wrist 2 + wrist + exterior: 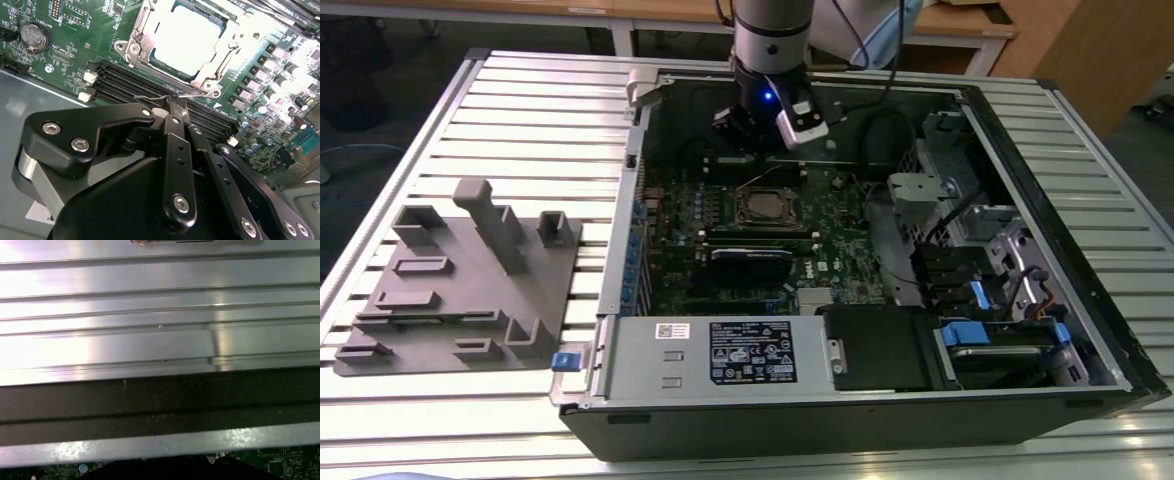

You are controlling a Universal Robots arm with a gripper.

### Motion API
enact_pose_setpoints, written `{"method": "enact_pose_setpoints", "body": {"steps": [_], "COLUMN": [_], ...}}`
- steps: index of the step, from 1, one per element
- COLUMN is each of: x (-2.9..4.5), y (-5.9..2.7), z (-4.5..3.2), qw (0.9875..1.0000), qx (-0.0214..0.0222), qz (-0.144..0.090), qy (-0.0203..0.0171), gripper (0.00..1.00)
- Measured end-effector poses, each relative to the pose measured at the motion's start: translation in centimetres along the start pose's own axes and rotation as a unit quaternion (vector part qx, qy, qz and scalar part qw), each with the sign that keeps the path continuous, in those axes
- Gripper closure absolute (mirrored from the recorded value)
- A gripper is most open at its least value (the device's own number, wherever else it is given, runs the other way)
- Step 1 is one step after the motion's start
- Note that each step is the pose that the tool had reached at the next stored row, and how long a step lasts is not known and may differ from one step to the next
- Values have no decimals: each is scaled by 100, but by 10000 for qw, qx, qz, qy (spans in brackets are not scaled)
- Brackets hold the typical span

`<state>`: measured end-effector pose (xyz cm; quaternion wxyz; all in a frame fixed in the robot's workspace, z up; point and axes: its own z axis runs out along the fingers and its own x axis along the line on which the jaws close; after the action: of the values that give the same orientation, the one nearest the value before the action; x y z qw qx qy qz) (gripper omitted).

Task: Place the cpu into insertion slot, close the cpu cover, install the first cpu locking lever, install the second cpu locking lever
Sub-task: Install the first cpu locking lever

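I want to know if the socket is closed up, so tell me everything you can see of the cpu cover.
The cpu cover is a thin, shiny silvery metal frame with a large square window. In the second wrist view it looks to lie flat over the cpu, whose pale top shows through the window, on the green board. A thin wire lever runs beside the edge nearest the gripper, which appears shut on that wire.

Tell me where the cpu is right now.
In the second wrist view the cpu sits in the insertion slot under the closed cpu cover, on the green board just beyond the pincer tips.
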<state>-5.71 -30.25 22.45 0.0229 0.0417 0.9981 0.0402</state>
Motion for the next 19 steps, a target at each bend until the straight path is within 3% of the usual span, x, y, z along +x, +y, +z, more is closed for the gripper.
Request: {"method": "enact_pose_setpoints", "body": {"steps": [19], "x": [-73], "y": [-2], "z": [37], "qw": [10000], "qx": [17], "qz": [0], "qy": [-1], "gripper": [89]}}
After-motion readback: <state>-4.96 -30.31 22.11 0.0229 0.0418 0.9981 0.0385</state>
